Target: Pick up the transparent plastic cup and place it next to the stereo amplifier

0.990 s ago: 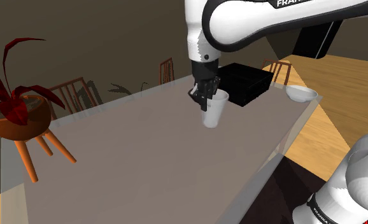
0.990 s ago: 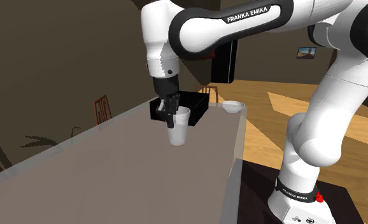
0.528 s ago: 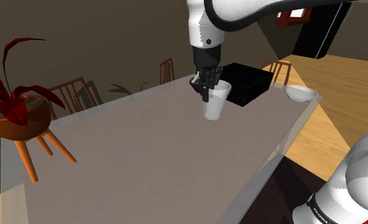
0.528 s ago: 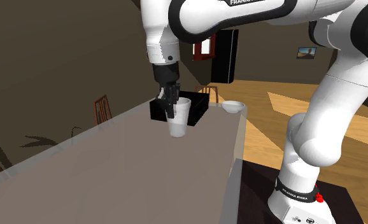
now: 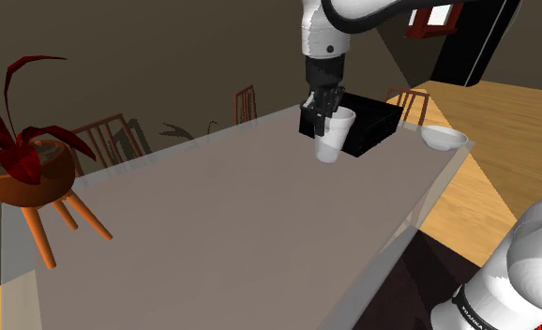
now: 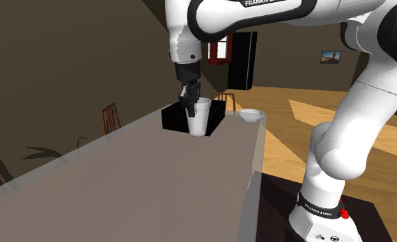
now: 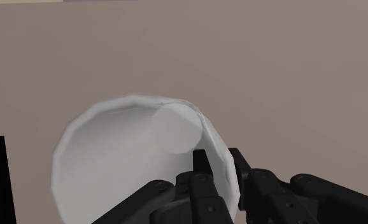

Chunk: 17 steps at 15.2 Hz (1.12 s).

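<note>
The all-black two-finger gripper is pinching the rim of the plain white, tapering cup, which is not looking transparent at all. In the wrist view one finger is reaching inside the cup and the other is pressing on the outside, with the wall clamped between them. The cup is hanging upright under the gripper, just in front of the low black box-shaped amplifier. Its base is lifted clear of the table.

The long, smooth grey-brown tabletop is stretching away from the stand, showing a pale, glassy edge along the shoulder view's right. The amplifier is sitting at its far end, and a shallow white bowl is resting near the corner beyond it; the bowl is lying well apart from the cup.

Around the table, slatted brown wooden chairs are standing against a dark brown wall. A round orange planter on three legs, holding dark red leaves, is standing at the shoulder view's left. A light wooden plank floor is running off behind the arm, where a tall black cabinet and a small framed picture are showing.
</note>
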### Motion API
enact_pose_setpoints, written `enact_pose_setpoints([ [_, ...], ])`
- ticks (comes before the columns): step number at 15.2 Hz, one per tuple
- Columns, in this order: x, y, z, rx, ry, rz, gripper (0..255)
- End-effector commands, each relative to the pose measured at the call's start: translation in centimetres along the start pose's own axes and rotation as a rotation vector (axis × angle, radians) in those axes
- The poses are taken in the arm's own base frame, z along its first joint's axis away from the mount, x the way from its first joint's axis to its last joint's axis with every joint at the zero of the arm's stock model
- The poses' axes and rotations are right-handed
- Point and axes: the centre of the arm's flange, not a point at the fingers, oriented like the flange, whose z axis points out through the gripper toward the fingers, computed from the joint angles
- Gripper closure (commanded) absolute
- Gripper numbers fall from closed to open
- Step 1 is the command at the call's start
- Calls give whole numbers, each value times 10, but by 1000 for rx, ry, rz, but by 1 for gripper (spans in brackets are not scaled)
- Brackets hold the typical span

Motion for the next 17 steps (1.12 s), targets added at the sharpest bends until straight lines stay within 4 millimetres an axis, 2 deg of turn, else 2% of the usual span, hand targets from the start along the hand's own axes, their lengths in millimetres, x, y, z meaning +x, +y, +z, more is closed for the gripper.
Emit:
enact_pose_setpoints([
  [1,-1,27,1,0,0,-1,255],
  [17,-1,236,30,0,0,-1,255],
])
